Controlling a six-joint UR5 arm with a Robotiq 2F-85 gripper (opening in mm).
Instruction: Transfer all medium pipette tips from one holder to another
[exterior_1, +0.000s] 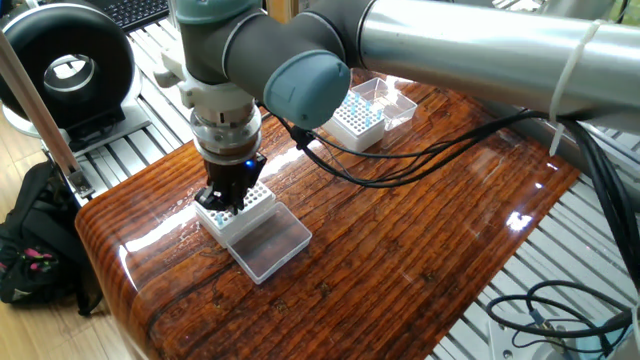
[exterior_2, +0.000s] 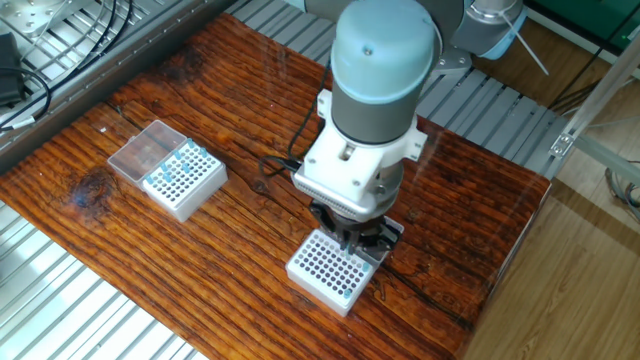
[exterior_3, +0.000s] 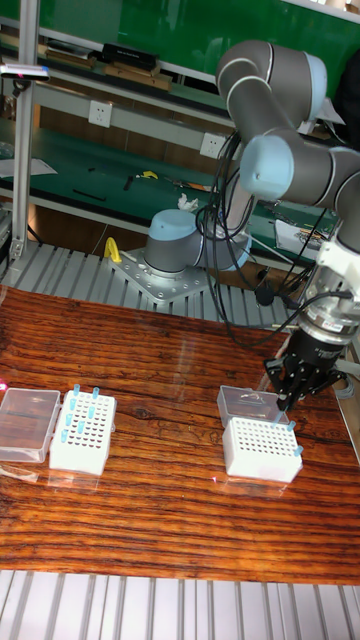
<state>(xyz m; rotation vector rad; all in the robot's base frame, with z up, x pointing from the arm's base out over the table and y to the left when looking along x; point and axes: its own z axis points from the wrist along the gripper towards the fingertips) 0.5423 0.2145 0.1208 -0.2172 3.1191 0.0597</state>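
While the gripper (exterior_3: 291, 398) hangs over the right holder (exterior_3: 262, 449), its fingers are nearly closed.

Two medium pipette tips (exterior_3: 293, 438) stand at that holder's right edge; more fill the left holder (exterior_3: 82, 432), well apart, on the wooden table (exterior_3: 160, 520).

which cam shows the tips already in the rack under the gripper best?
Tall fixed view: two medium pipette tips stand clear at the destination rack's right edge, beside the gripper. In both other fixed views tips are discernible there too, but less clearly.
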